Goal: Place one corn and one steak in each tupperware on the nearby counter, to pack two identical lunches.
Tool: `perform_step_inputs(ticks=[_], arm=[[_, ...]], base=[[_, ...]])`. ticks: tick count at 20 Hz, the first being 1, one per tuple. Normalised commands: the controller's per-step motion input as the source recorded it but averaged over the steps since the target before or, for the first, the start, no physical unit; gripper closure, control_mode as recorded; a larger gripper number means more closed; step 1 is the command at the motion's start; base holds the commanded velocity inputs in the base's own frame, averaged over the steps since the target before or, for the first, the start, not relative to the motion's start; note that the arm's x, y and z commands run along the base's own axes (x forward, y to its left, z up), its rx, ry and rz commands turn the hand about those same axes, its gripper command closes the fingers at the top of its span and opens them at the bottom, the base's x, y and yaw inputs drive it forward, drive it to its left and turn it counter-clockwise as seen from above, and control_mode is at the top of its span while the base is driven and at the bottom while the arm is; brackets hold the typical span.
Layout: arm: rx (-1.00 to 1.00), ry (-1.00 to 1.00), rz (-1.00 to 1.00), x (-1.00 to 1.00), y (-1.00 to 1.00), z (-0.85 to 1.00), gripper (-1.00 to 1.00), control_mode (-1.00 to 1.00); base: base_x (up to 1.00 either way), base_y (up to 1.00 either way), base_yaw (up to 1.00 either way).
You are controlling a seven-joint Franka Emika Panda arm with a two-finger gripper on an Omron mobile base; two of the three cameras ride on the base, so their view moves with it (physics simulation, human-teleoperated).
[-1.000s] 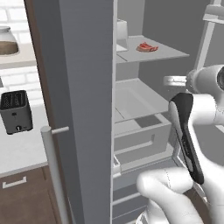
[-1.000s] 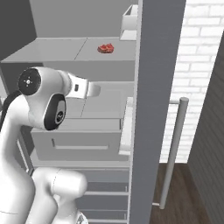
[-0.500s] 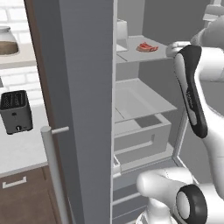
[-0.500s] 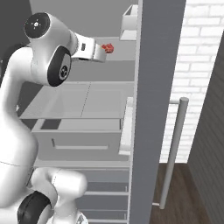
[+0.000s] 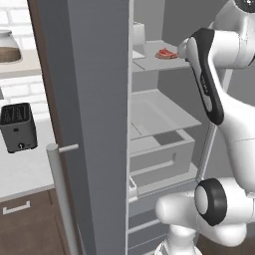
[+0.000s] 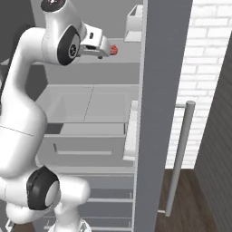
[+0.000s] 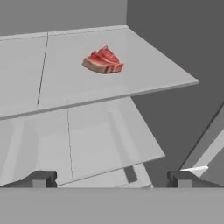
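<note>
You have the arm (image 5: pixel 209 74) raised high inside the open fridge, its base low on the floor and its white links climbing up to shelf height. In the left base view the dark-striped forearm slopes up and to the left, with the wrist level with the upper shelf (image 5: pixel 149 62). In the right base view a joint sits at the top left and the hand reaches to the right, level with that same shelf (image 6: pixel 90 56).

Your gripper (image 7: pixel 111 178) stands fully open: in the hand view the two dark finger tips (image 7: pixel 40 178) rise well apart at the bottom edge, and nothing lies between them. It holds nothing.

The steak (image 7: pixel 103 61), a flat red slab with pale marbling, lies on the upper fridge shelf (image 7: pixel 144 74), ahead of the gripper and apart from it. In the left base view you see it (image 5: pixel 166 54) just left of the wrist; in the right base view it (image 6: pixel 114 50) peeks out as a red patch just past the hand's end.

The open fridge door (image 5: pixel 94 124) stands to the left, with its bar handle (image 5: pixel 62 199). A toaster (image 5: pixel 19 127) sits on the desk (image 5: pixel 20 169) beyond the door.
</note>
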Motion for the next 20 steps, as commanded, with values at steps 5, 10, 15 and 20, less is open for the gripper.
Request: perform_step_inputs(ticks=[5, 10, 15, 20], arm=[[0.00, 0.00, 0.00, 0.98, 0.28, -0.11, -1.00, -1.00], [0.00, 0.03, 0.00, 0.82, 0.05, 0.00, -1.00, -1.00], [0.00, 0.03, 0.00, 0.49, 0.00, 0.00, -1.00, -1.00], [0.00, 0.02, 0.00, 0.48, 0.00, -0.06, -1.00, -1.00]], base=[[0.00, 0.00, 0.00], [0.00, 0.00, 0.00], [0.00, 0.00, 0.00], [0.00, 0.00, 0.00]])
